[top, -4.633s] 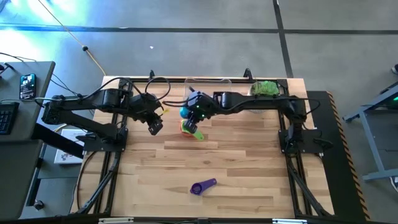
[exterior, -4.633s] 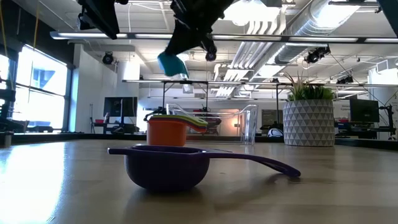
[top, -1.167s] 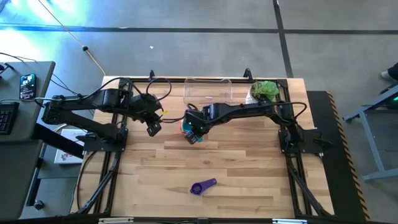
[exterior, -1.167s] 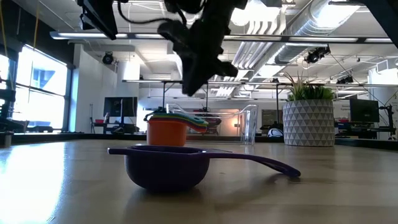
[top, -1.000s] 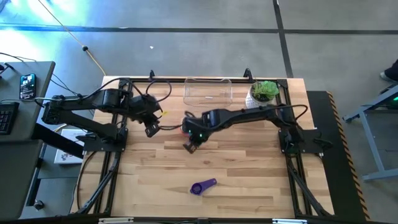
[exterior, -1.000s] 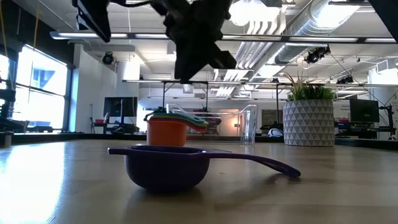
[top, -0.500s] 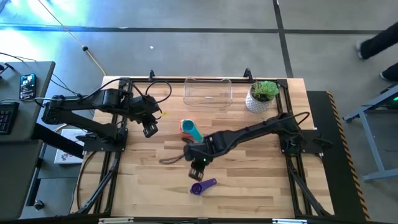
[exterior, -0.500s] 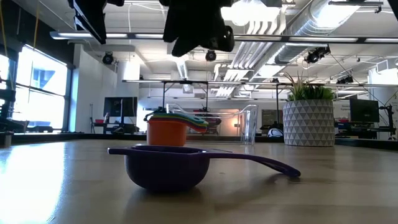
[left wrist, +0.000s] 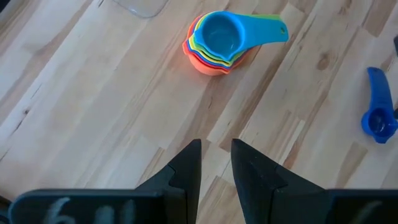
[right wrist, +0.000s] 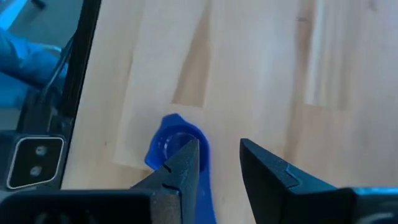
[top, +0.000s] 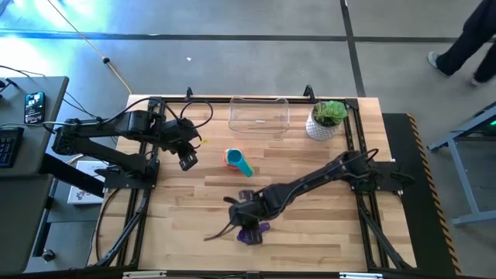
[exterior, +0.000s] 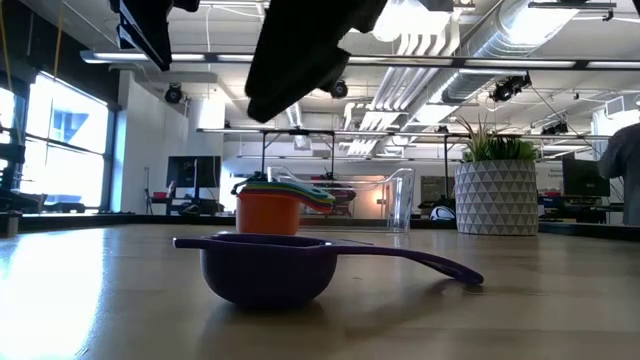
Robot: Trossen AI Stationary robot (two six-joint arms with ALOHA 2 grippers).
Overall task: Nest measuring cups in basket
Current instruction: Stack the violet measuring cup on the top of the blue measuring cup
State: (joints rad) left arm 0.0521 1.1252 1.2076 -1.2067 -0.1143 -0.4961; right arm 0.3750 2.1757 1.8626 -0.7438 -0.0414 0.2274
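Several nested measuring cups [top: 236,160] stand on the table's middle, orange at the bottom and teal on top; the stack also shows in the low view [exterior: 268,210] and the left wrist view [left wrist: 216,40]. The purple cup [top: 250,235] sits alone near the near edge, upright on its bowl [exterior: 268,268]. My right gripper [top: 246,218] hangs open just above it, with the cup's bowl [right wrist: 174,144] beside one fingertip. My left gripper [top: 186,161] waits open left of the stack. The clear basket [top: 260,115] stands at the far edge.
A white pot with a green plant [top: 327,118] stands right of the basket at the far edge. Bare wood lies between the stack and the purple cup. A person's legs [top: 465,46] pass on the floor beyond the table's far right corner.
My right gripper has swung away from the cup stack toward the near edge and now hangs over the purple cup. The stack, with the teal cup on top, stays where it was and is uncovered. A person has walked into view.
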